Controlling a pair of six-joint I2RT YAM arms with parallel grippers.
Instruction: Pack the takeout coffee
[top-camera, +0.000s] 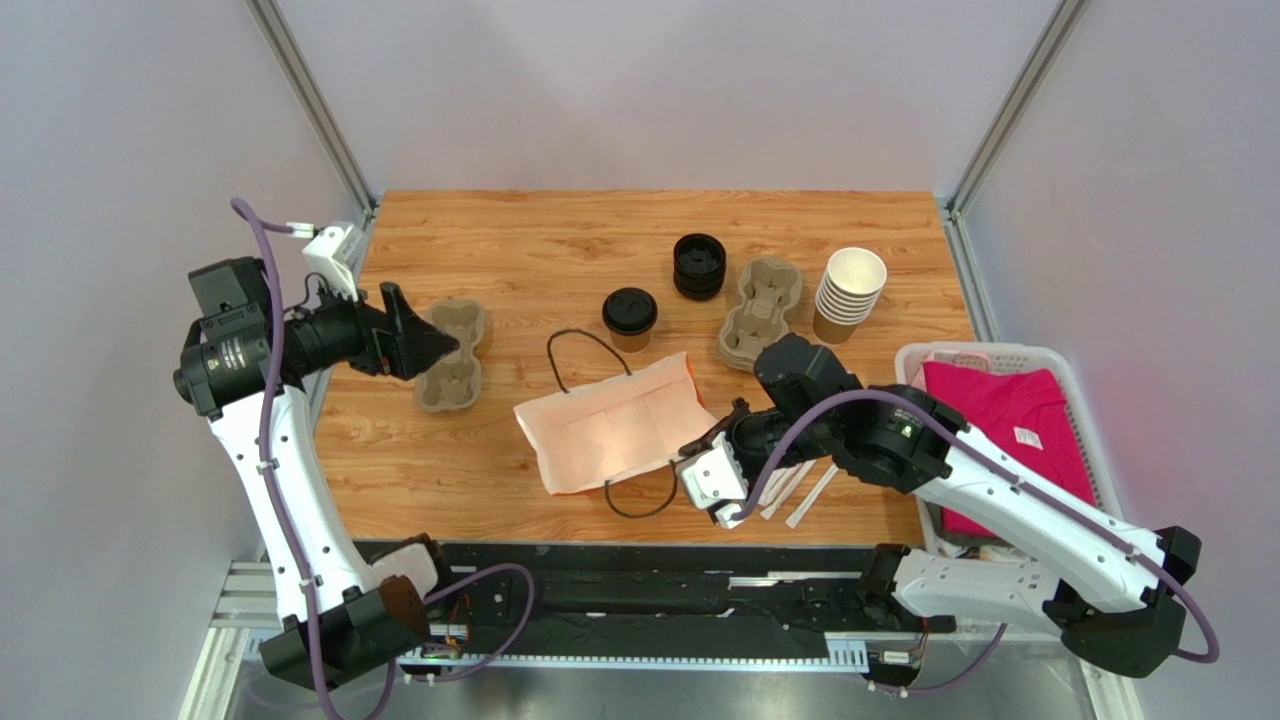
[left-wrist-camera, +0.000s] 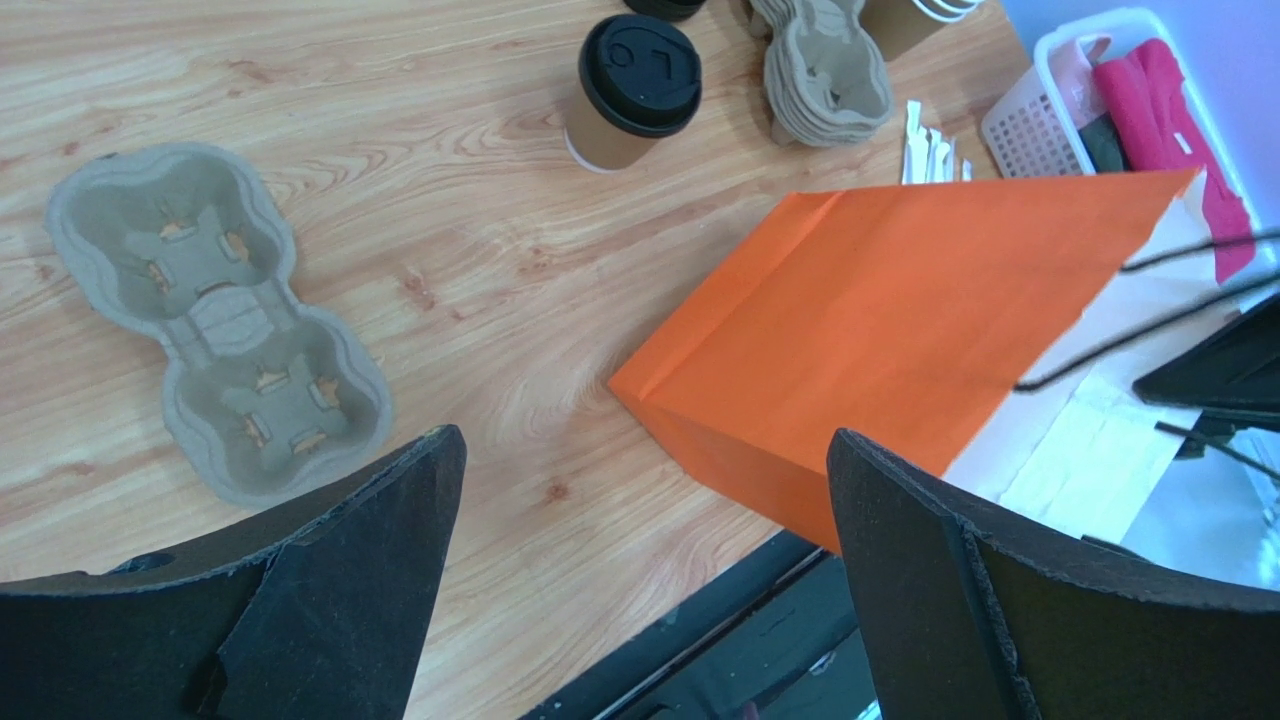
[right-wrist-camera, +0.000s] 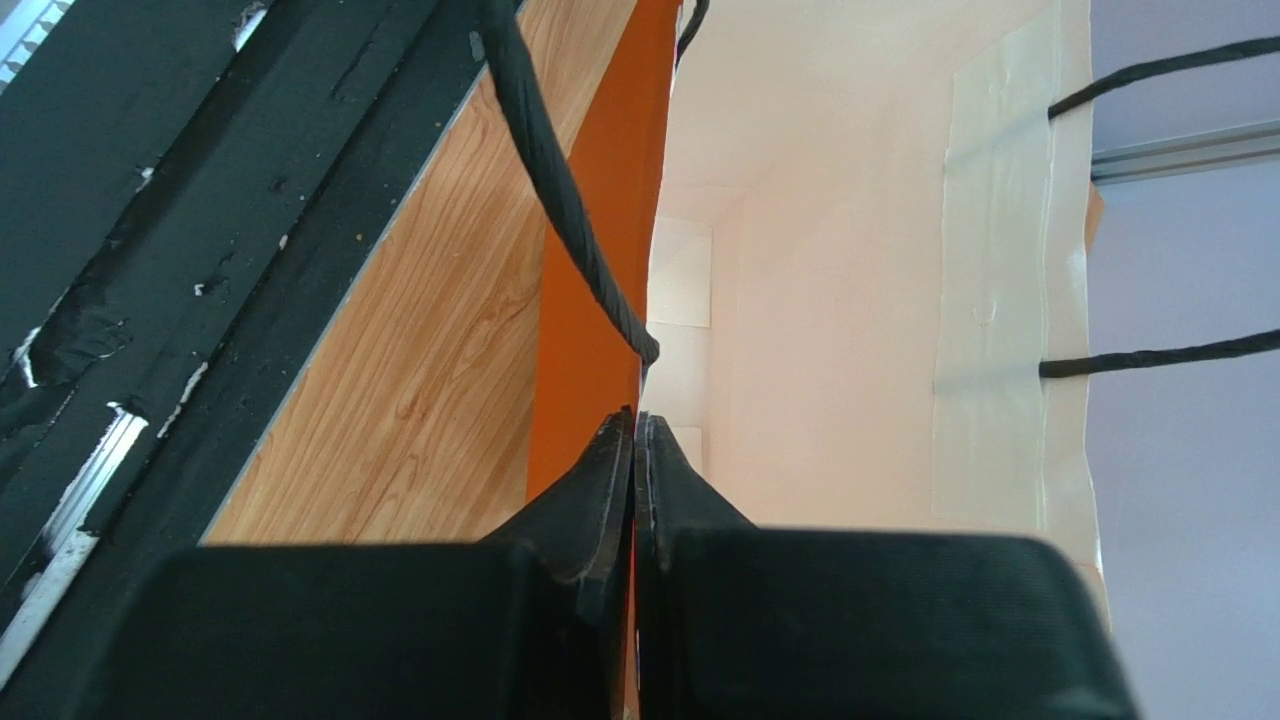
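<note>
Sketchy bit: the right hand (right-wrist-camera: 637, 435) was pinched shut on just the thin rim of the orange bag (top-camera: 616, 420) by the near edge of the counter (top-camera: 511, 240), so the paper could've slipped or torn, with the left hand (top-camera: 425, 336) wide open and the takeout coffee (top-camera: 630, 317) sitting unpacked mid-counter.

takeout coffee (top-camera: 630, 317) behind paper bag (top-camera: 616, 420), cup carrier (top-camera: 452, 354) to its left, lid stack (top-camera: 699, 266) and cup stack (top-camera: 851, 285) to its right

Open wood lies along the top of the table (top-camera: 526, 240) and at middle left between the cup tray (top-camera: 454, 354) and the paper bag (top-camera: 616, 420), but the takeout coffee (top-camera: 630, 317) has the bag just below and the lid stack (top-camera: 699, 266) close at upper right.
</note>
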